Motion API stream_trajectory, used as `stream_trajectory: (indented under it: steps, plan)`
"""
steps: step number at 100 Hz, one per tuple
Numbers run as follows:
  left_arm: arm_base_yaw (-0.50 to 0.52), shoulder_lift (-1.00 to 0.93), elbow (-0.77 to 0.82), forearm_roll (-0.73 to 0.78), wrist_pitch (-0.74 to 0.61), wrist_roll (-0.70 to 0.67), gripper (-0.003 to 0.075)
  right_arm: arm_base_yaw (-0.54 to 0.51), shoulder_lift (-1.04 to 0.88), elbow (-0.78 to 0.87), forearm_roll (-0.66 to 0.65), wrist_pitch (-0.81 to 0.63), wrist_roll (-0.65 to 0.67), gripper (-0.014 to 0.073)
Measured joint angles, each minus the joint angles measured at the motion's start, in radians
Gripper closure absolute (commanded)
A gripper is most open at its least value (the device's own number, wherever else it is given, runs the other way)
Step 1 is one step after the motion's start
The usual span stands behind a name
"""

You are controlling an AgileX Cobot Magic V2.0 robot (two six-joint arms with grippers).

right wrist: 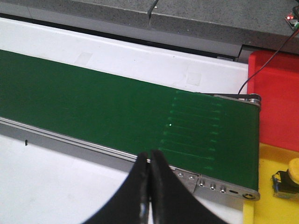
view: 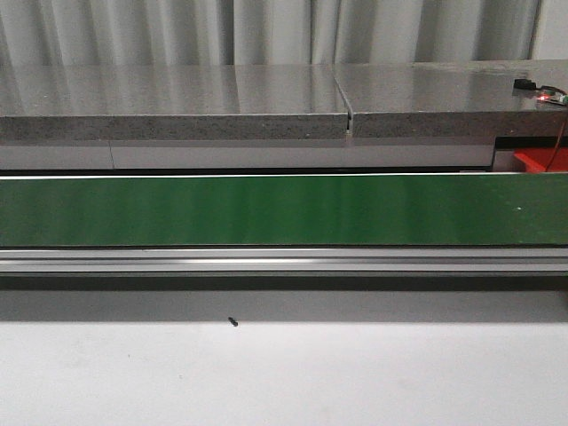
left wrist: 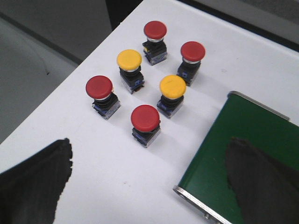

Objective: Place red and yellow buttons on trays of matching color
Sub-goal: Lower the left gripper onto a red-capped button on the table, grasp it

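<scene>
right claw [right wrist: 150, 186] closed above green belt [right wrist: 117, 112].

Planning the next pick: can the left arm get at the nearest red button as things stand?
Probably yes. The left tool is open and hangs over the white table, and the nearest red button stands apart from the other five, with nothing between. The conveyor belt lies off to one side.

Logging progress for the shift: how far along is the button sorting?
Done: one yellow button sits on the yellow tray. In hand: nothing; left gripper open, right gripper shut empty. Left: four red buttons and two yellow buttons wait on the table.
</scene>
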Motion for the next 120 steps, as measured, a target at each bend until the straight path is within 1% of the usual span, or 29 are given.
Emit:
stream_trajectory:
  steps: [17,40,73,120]
  plan:
    - [0.04,0.173,-0.081,0.004,0.0,0.0,0.008,0.0,0.0,0.0,0.0,0.0,0.0,0.0661]
    - [0.044,0.339,-0.125,0.011,-0.002,0.0,0.008,0.0,0.0,0.0,0.0,0.0,0.0,0.0661]
    - [0.044,0.467,-0.132,0.021,-0.051,0.0,0.008,0.0,0.0,0.0,0.0,0.0,0.0,0.0661]
    - [0.044,0.601,-0.199,0.021,-0.089,0.0,0.008,0.0,0.0,0.0,0.0,0.001,0.0,0.0661]
